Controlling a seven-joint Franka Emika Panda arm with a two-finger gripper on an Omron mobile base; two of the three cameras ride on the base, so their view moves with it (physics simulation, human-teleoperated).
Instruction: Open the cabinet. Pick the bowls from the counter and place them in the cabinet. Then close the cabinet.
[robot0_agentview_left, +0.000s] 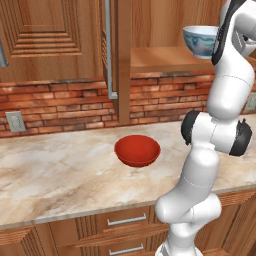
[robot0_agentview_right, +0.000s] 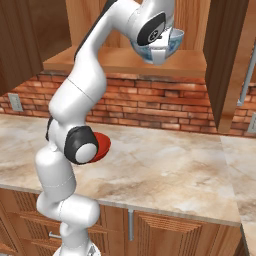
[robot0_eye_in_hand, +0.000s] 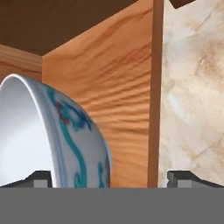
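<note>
Across the left base view, at half past ten, one closed cabinet (robot0_agentview_left: 47, 37) door is cut off by the top and left edges, with only a sliver of its silver handle showing at the frame's edge, while a second door stands swung open edge-on near the middle. Below it the counter (robot0_agentview_left: 60, 175) carries one red bowl (robot0_agentview_left: 137, 150), sitting alone at the centre, well apart from the shelf above. At two o'clock the white-blue bowl (robot0_agentview_left: 200, 41) rests on the open cabinet's shelf, its right side hidden behind the white arm. From the right base view the same red bowl (robot0_agentview_right: 102, 145) is mostly hidden behind a dark joint, and the patterned bowl (robot0_agentview_right: 167, 45) peeks out behind the wrist at one o'clock. That makes two bowls in all. Seen from the hand camera, the gripper (robot0_eye_in_hand: 116, 177) has its jaws spread wide, one dark fingertip at either lower corner; the bowl's rim stands between them but nearer the left tip, and whether it touches that tip cannot be told.
</note>
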